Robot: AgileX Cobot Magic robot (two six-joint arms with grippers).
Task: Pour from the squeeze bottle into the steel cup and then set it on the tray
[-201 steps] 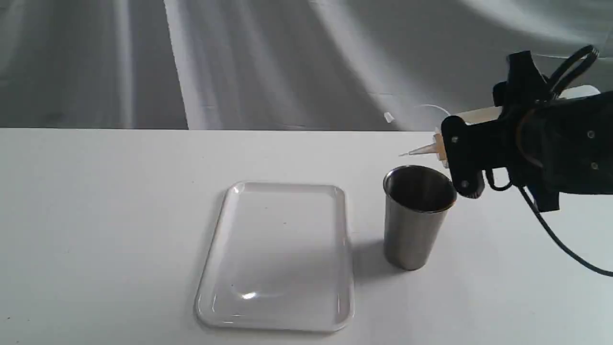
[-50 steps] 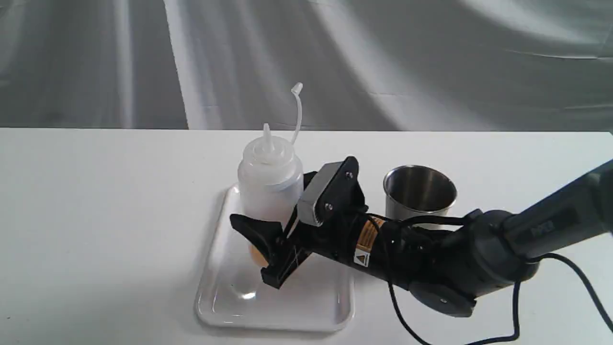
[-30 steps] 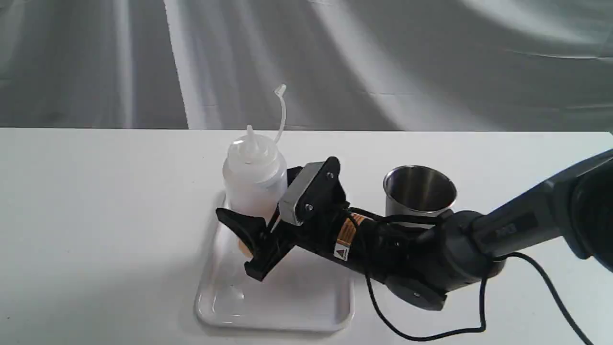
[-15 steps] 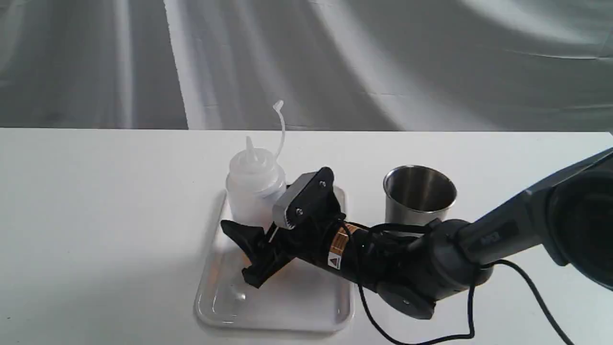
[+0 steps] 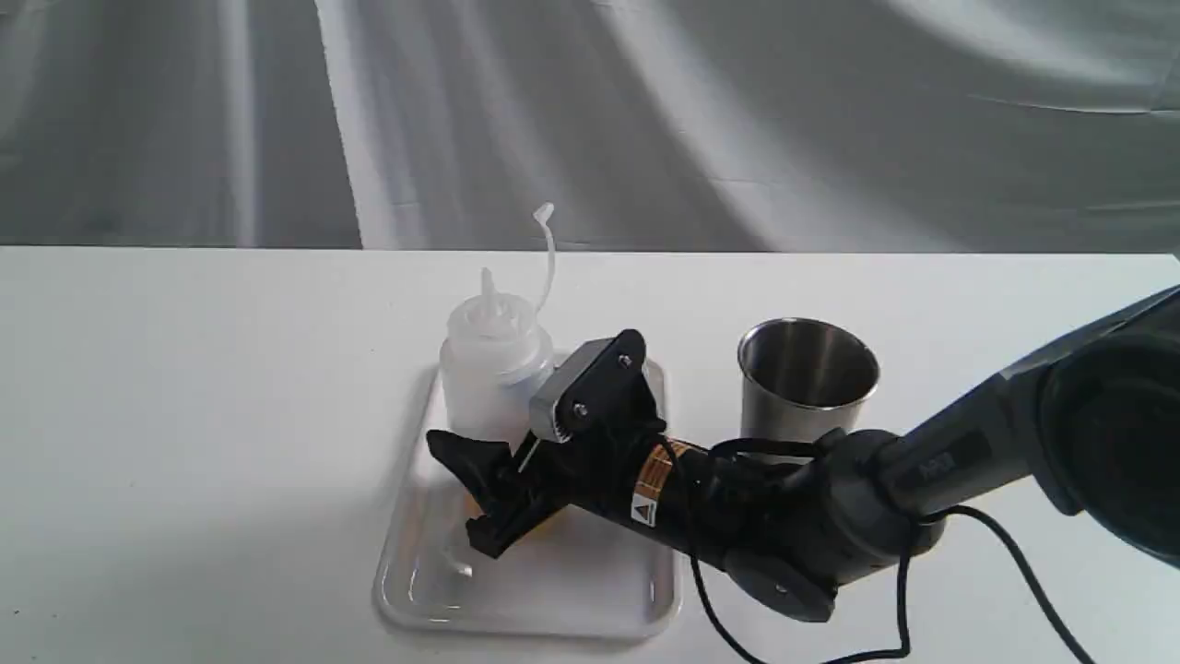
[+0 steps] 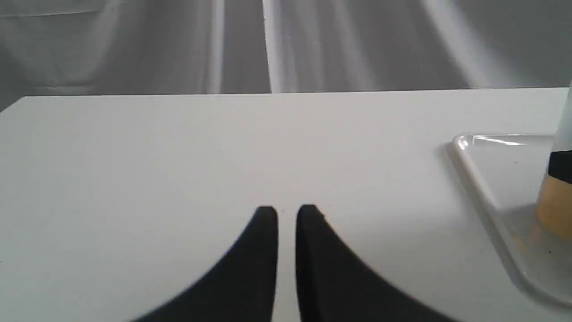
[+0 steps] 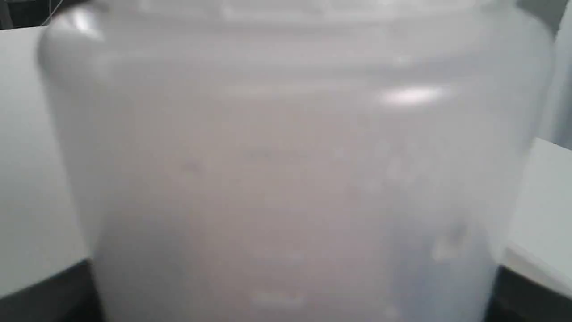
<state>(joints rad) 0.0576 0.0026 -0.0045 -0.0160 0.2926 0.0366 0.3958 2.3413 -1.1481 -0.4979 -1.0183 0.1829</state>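
Squeeze bottle (image 5: 489, 369): upright, nozzle up, over the middle of the tray, a little left. Amber liquid (image 6: 554, 205) sits low in the body. The base is at or just off the tray floor; I cannot tell which.
Tray (image 5: 608, 590): glossy white, in the middle of the counter (image 5: 184, 415), its near end bare.
Steel cup (image 5: 807, 387): upright on the counter just right of the tray, apart from the bottle. The right arm (image 5: 959, 452) crosses in front of its lower part.
Right jaws: closed on the bottle's lower body, one on each side, reaching in from the right.
Left jaws: nearly together, holding nothing, well above bare counter left of the tray.
Step in hand: by my reckoning, setting the bottle down on the tray; release not yet made.
Doing it well: seat the base flat before letting go, open the jaws evenly and wide, then draw away to the right along the line of reach, low and level.
Watch for: soft walls springing out and rocking the bottle; a jaw catching the cap tether (image 5: 550, 249); the arm nudging the cup; the base standing a little toward the tray's left rim.
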